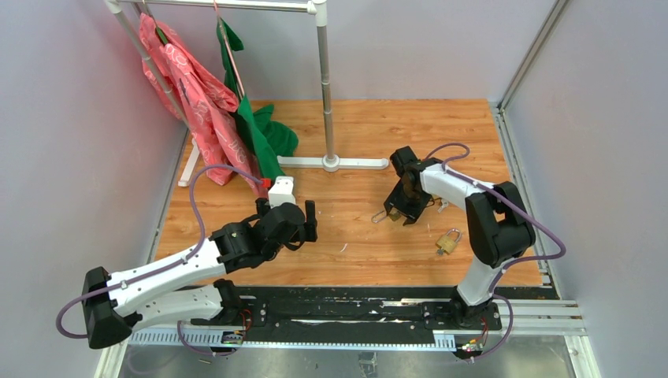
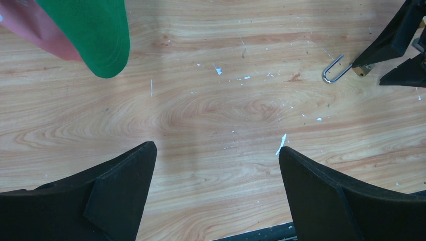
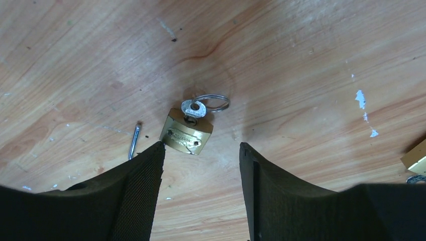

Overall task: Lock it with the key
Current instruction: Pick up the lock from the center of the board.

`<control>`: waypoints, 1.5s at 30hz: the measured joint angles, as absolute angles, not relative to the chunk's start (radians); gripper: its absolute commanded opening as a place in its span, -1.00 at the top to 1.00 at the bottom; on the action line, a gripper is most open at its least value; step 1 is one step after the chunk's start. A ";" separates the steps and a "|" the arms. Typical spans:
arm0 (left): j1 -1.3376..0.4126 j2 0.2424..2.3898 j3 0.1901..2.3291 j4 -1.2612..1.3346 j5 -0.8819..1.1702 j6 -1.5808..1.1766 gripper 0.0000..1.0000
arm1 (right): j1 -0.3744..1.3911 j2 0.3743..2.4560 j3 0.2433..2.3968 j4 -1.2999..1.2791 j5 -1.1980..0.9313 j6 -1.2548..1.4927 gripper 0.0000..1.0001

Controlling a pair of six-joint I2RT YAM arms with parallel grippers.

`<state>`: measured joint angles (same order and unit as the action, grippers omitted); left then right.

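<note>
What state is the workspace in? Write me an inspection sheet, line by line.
Surface: light wooden tabletop, scuffed, with white flecks.
Job's things: small brass padlock lying flat, silver key on a ring in its keyhole, steel shackle looks open; second brass padlock nearer the right arm's base.
Clutter: nothing seen.
Grippers: left gripper open, empty; right gripper open, fingers over the first padlock, not gripping it.
Cables: purple cables loop off both arms, clear of the padlocks.
Surroundings: white pipe clothes rack with pink garment and green garment; grey walls.
</note>
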<state>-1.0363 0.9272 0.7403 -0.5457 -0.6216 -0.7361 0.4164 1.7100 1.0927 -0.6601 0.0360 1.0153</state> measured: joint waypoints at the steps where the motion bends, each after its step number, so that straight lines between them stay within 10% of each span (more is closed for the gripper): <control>1: -1.036 0.926 0.740 -0.546 -0.622 -0.736 -1.00 | 0.416 1.717 1.094 -0.661 0.033 1.023 -0.18; 20: -1.036 0.935 0.740 -0.517 -0.590 -0.736 -1.00 | 0.430 1.797 1.158 -0.673 0.027 1.101 0.34; 29: -1.036 1.011 0.740 -0.493 -0.553 -0.756 -1.00 | 0.510 1.792 1.143 -0.606 -0.050 1.154 -0.37; 45: -1.036 0.970 0.740 -0.505 -0.572 -0.764 -1.00 | 0.596 1.800 1.153 -0.635 0.001 1.209 0.42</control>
